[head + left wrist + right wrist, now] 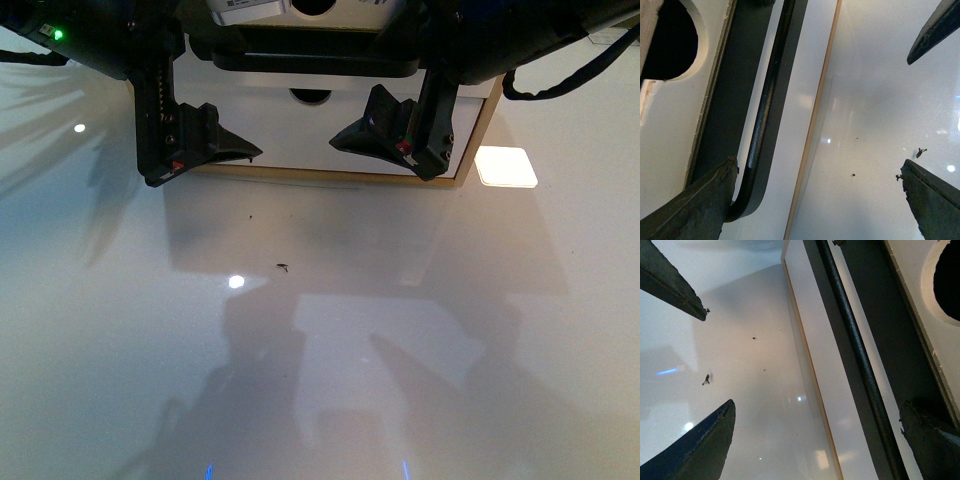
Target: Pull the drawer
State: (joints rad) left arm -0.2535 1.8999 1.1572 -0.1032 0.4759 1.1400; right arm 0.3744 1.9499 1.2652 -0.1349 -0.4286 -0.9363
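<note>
The drawer (790, 125) has a white front and a long black bar handle (765, 110); a half-round notch (670, 45) shows beyond the handle. In the front view the handle (300, 65) runs across the top between both arms. My left gripper (818, 165) is open, and the handle's bent end lies just inside one finger (700, 200). My right gripper (817, 407) is also open, with the handle (855, 350) running between its fingers close to one of them (930, 440). In the front view the left gripper (215, 140) and right gripper (375, 130) point towards each other.
The cabinet has a light wood side (480, 130) and base edge (330, 177), with a notched white front (310, 96) below the handle. It stands on a glossy white table (320, 350). A bright square patch (505, 167) lies to its right, and small dark specks (283, 266) in front.
</note>
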